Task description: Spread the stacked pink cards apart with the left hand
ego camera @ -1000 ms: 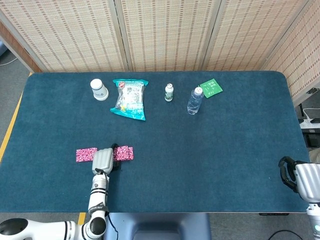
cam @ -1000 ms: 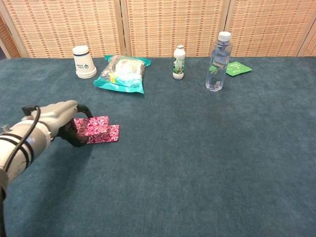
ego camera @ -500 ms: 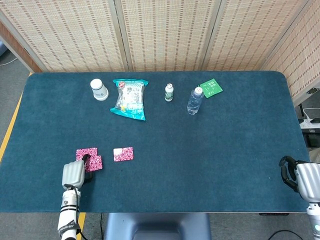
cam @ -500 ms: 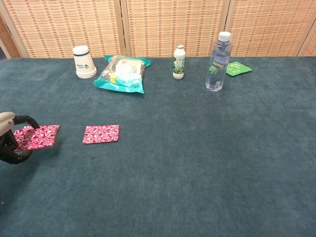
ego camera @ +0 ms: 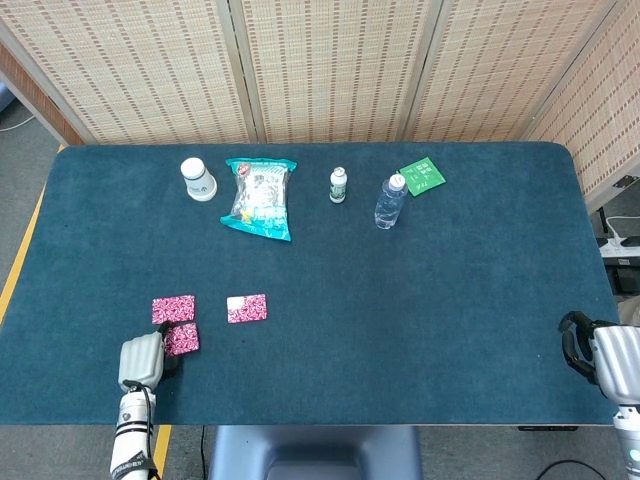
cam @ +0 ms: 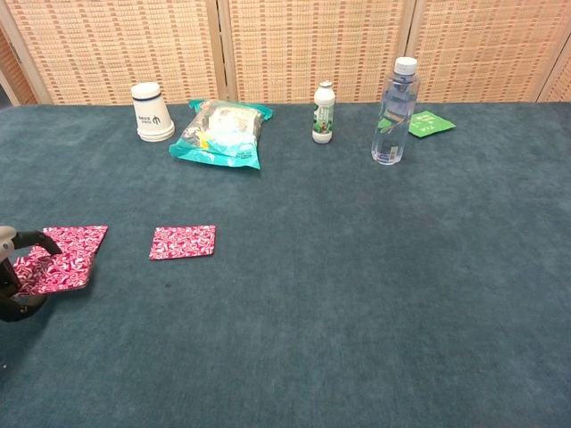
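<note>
While three flat pink patterned cards point(ego camera: 174, 309) lie on the dark teal felt table point(ego camera: 420, 300), the left hand point(ego camera: 142, 360) pinches the nearest one point(cam: 55, 272); the right hand holds nothing.

A: What do we see behind the worktop point(ego camera: 400, 300)?

B: We see a folding screen point(ego camera: 330, 70) of woven, straw-coloured panels in pale frames, running along the far edge and angling forward at both sides.

A: And the worktop itself?

B: We note a dark teal, carpet-like covering with rounded far corners, evenly lit.

A: What of the floor point(ego camera: 20, 170)?

B: We find grey flooring at left, with a yellow line point(ego camera: 22, 255) beside the worktop edge. At right, cables and a white power strip point(ego camera: 622, 243) lie on it.
</note>
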`<state>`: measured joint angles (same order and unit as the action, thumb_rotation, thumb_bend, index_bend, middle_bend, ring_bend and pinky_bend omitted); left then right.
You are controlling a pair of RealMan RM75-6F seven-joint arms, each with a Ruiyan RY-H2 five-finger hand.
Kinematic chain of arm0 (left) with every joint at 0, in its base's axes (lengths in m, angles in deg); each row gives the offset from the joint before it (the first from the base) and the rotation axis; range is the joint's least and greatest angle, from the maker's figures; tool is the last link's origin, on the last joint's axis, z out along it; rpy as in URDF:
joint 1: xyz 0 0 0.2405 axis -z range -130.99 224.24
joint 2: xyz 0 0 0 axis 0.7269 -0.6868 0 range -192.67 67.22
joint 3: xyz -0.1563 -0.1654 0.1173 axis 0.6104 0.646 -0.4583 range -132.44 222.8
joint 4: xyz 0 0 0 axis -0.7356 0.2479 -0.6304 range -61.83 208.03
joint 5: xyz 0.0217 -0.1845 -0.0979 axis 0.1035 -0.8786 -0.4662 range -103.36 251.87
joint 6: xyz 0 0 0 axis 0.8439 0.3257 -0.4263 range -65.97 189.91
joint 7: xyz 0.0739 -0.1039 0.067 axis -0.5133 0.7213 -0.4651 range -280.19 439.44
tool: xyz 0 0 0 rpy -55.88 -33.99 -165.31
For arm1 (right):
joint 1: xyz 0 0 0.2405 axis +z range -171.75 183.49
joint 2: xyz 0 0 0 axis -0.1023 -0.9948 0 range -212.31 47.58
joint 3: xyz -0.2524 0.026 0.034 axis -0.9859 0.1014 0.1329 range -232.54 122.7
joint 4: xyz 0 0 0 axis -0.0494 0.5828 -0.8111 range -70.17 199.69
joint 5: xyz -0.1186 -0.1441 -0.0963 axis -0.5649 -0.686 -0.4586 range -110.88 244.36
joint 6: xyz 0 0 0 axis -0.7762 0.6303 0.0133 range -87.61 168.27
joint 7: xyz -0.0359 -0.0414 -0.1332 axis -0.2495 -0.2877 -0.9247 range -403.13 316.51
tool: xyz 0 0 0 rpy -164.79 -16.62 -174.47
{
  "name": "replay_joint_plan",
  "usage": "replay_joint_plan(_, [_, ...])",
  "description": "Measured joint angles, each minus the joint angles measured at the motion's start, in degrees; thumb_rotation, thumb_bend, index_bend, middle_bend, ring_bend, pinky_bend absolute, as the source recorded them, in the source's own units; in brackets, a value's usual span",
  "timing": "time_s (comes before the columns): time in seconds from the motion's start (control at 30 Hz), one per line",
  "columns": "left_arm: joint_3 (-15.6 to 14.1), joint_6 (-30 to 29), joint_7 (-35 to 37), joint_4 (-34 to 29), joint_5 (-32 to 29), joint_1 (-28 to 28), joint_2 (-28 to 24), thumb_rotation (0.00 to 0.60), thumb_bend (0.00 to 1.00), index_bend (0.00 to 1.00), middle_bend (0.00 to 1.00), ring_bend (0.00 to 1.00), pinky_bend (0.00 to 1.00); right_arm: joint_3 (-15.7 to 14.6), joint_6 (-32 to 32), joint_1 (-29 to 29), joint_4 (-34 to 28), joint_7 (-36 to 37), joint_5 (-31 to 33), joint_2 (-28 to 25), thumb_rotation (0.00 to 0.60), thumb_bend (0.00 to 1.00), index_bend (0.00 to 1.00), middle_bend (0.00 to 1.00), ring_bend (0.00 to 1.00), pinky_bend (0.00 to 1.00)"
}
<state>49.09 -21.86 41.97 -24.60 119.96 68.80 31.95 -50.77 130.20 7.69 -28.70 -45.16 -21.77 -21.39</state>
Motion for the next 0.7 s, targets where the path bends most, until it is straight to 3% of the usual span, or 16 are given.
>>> replay_joint_plan(0.33, [0.58,0.86,-0.99,0.36,-0.39,-1.0,0.2,0.6,0.41,0.2,1.0,1.0,1.0,-0.03,0.09,-0.04,0.15,0.08,-0.13,0.06,0.6,0.54,1.0,0.87,0.77,0.95])
replay_joint_plan(0.57, [0.62,0.16,-1.46,-2.61,0.79,-1.59,-1.68,0.6,0.41,0.18,1.0,1.0,1.0,-0.01,0.12,-0.05,0.15,0.07,-0.13,0.08,0.6,0.54,0.99,0.87,0.77,0.95])
replay_joint_plan(0.63, [0.66,-0.53,-1.2,-4.0,2.25,-1.75,-2.65,0.6,0.41,0.22,1.0,1.0,1.0,0.02,0.08,-0.02,0.15,0.05,-0.08,0.1,0.6,0.54,0.99,0.87,0.77,0.95])
replay_joint_plan(0.7, [0.84,-1.57,-0.44,-5.29,5.12,-1.89,-4.0,0.6,0.41,0.33,1.0,1.0,1.0,0.0,-0.02,0.02,0.12,-0.01,-0.11,0.11,0.6,0.54,1.0,0.87,0.77,0.95])
